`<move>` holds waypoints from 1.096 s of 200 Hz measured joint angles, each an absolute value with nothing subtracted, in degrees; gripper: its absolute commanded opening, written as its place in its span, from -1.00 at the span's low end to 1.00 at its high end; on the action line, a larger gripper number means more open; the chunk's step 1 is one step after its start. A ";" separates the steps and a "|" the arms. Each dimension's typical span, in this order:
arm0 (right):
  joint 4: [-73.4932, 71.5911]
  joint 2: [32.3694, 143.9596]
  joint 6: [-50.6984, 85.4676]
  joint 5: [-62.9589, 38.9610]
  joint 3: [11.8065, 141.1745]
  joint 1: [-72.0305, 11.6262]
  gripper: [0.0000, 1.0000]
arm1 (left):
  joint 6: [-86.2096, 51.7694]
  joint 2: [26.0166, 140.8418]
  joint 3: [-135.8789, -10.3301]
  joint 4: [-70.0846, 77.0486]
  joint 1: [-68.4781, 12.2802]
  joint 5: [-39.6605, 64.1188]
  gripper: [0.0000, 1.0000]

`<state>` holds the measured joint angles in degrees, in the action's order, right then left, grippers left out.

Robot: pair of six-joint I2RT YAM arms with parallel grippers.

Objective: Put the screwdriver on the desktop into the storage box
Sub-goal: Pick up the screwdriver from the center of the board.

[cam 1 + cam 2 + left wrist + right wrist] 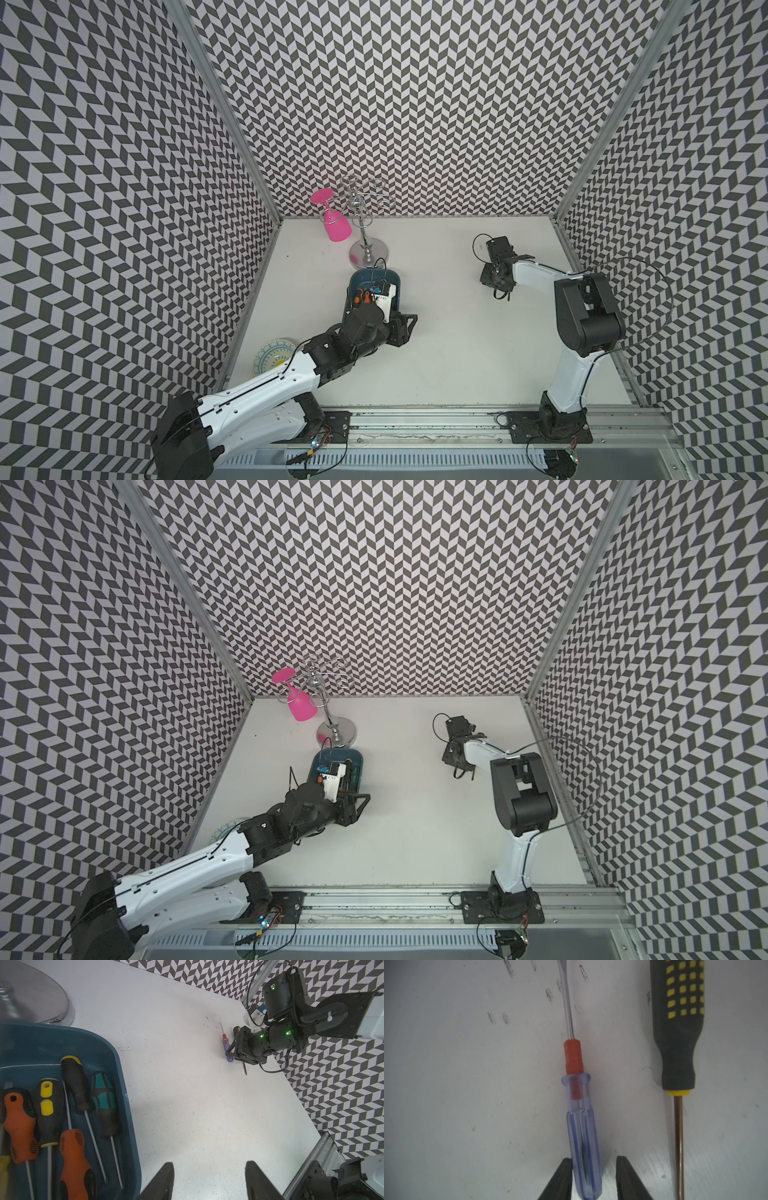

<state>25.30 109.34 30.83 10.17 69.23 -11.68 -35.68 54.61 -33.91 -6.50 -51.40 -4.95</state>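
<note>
While the blue-handled screwdriver (581, 1136) lies flat on the white bench (467, 1084), well apart from the storage box (116, 1059), we find the right end effector (593, 1158) set down around the butt of its clear handle. The jaws stand a little apart: one finger (562, 1178) touches the handle's side, and a strip of bench shows between the handle and the opposite finger, so nothing is pinched. A red collar joins the handle to a thin steel shaft that points away from the fingers. Just beside it, on the side farther from the storage box, a black-and-yellow screwdriver (678, 1043) lies parallel but turned the opposite way, not touching it. In the storage box we count at least five boxed screwdrivers (76, 1088) laid side by side, with orange, yellow and green on their black grips. The left end effector (209, 1163) hovers over bare bench just beside the storage box's long rim, jaws spread wide and holding nothing. Just behind the storage box, toward the back wall, stands a chrome stand (368, 249) with a pink glass (334, 226) hanging upside down from it. A patterned plate (270, 357) sits nearer the rail than the storage box, partly hidden under the left arm.
</note>
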 measured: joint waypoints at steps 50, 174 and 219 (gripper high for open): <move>25.06 109.95 30.02 9.02 69.23 -11.68 -0.47 | -35.70 54.61 -33.85 -6.57 -51.40 -5.15 0.15; 21.50 98.32 28.38 -1.72 59.44 -12.01 -0.90 | -35.68 54.70 -34.46 -8.03 -51.33 -6.39 0.21; 19.70 86.08 28.08 -7.49 54.13 -14.04 -0.90 | -35.64 56.21 -37.71 -7.73 -49.91 -6.20 0.23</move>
